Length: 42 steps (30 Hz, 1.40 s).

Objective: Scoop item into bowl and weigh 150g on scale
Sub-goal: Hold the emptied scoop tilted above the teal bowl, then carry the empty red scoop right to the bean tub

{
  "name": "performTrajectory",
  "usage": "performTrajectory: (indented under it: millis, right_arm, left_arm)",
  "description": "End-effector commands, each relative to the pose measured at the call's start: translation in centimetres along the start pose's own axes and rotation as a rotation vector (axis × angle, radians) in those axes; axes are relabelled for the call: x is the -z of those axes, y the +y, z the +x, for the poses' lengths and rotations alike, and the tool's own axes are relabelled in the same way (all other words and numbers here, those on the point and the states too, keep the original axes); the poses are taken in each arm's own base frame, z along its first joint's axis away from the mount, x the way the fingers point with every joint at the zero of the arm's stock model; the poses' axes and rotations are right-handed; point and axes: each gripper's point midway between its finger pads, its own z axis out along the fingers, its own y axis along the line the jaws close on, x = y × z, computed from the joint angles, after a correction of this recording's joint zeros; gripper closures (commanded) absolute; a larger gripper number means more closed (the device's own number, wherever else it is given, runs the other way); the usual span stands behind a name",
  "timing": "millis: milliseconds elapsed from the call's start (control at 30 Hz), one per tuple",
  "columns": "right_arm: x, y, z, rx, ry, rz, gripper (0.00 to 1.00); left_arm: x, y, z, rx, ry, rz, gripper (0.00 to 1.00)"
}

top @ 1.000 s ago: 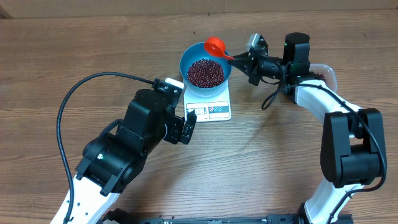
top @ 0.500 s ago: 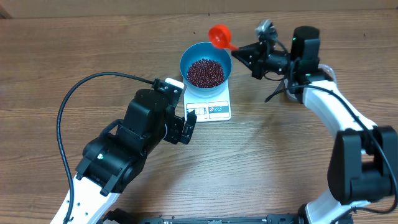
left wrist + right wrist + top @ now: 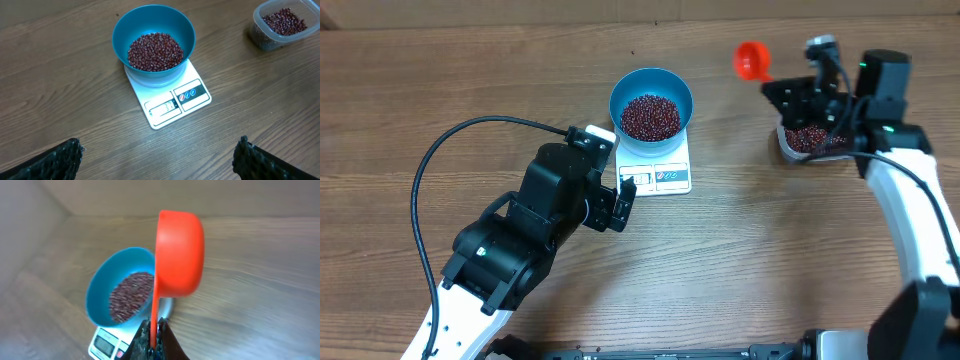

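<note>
My left fingers (image 3: 55, 160) stood wide open and empty, the bowl (image 3: 125, 35) of beans (image 3: 155, 50) on the scale (image 3: 170, 105) ahead between them; my right fingers (image 3: 170, 347) pinched the handle of the scoop (image 3: 180, 255).

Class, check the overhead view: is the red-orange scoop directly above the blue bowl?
No. The red-orange scoop hangs well to the right of the blue bowl, close to the clear tub.
</note>
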Motion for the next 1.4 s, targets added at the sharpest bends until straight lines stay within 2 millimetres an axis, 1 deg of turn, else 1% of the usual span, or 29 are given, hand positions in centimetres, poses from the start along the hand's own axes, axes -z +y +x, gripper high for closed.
performTrajectory:
  millis: [0, 100, 167, 200, 233, 267, 333, 367, 500, 600, 800, 833, 1000, 1067, 1133, 1200, 1233, 1300, 1367]
  right_arm:
    - [3.4, -2.5, -1.1, -0.014, -0.023, 0.211, 0.97]
    - [5.2, -5.1, 0.9, -0.074, 0.045, 0.373, 0.97]
    - [6.3, -6.8, 3.1, -0.125, 0.121, 0.472, 0.96]
    - [6.6, -7.3, 4.1, -0.146, 0.156, 0.499, 0.96]
    - [6.8, -7.8, 5.5, -0.175, 0.204, 0.524, 0.96]
    - [7.0, -8.5, 7.2, -0.213, 0.269, 0.55, 0.96]
    - [6.8, -9.0, 8.4, -0.236, 0.306, 0.558, 0.96]
    - [6.4, -9.6, 9.0, -0.245, 0.315, 0.559, 0.96]
    - [6.0, -10.8, 9.8, -0.264, 0.335, 0.574, 0.96]
    - [5.8, -11.1, 10.1, -0.272, 0.345, 0.574, 0.96]
    - [5.7, -11.2, 9.9, -0.266, 0.334, 0.576, 0.96]
    - [5.7, -11.2, 9.7, -0.265, 0.329, 0.577, 0.95]
    - [5.5, -11.5, 8.9, -0.265, 0.292, 0.583, 0.85]
    - [5.5, -11.6, 8.7, -0.27, 0.278, 0.585, 0.86]
    - [5.4, -11.6, 8.6, -0.268, 0.274, 0.585, 0.96]
    - [5.4, -11.7, 8.5, -0.266, 0.271, 0.586, 0.96]
    - [5.4, -11.7, 8.4, -0.265, 0.269, 0.586, 0.96]
    - [5.4, -11.7, 8.4, -0.264, 0.269, 0.586, 0.87]
    - [5.4, -11.7, 8.4, -0.265, 0.269, 0.586, 0.87]
  left_arm:
    - [0.2, 0.3, -0.5, 0.007, -0.014, -0.014, 0.0]
    - [0.2, 0.3, -0.5, 0.007, -0.014, -0.014, 0.01]
    - [0.2, 0.3, -0.5, 0.007, -0.014, -0.014, 0.0]
    - [0.2, 0.3, -0.5, 0.007, -0.014, -0.014, 0.0]
    - [0.2, 0.3, -0.5, 0.007, -0.014, -0.014, 0.0]
    - [0.2, 0.3, -0.5, 0.007, -0.014, -0.014, 0.01]
    - [0.2, 0.3, -0.5, 0.007, -0.014, -0.014, 0.0]
    - [0.2, 0.3, -0.5, 0.007, -0.014, -0.014, 0.0]
    - [0.2, 0.3, -0.5, 0.007, -0.014, -0.014, 0.0]
    - [0.2, 0.3, -0.5, 0.007, -0.014, -0.014, 0.0]
    - [0.2, 0.3, -0.5, 0.007, -0.014, -0.014, 0.0]
    - [0.2, 0.3, -0.5, 0.007, -0.014, -0.014, 0.0]
    - [0.2, 0.3, -0.5, 0.007, -0.014, -0.014, 0.01]
    - [0.2, 0.3, -0.5, 0.007, -0.014, -0.014, 0.0]
    - [0.2, 0.3, -0.5, 0.007, -0.014, -0.014, 0.0]
    - [0.2, 0.3, -0.5, 0.007, -0.014, -0.014, 0.0]
    - [0.2, 0.3, -0.5, 0.007, -0.014, -0.014, 0.01]
    - [0.2, 0.3, -0.5, 0.007, -0.014, -0.014, 0.01]
    - [0.2, 0.3, -0.5, 0.007, -0.014, -0.014, 0.01]
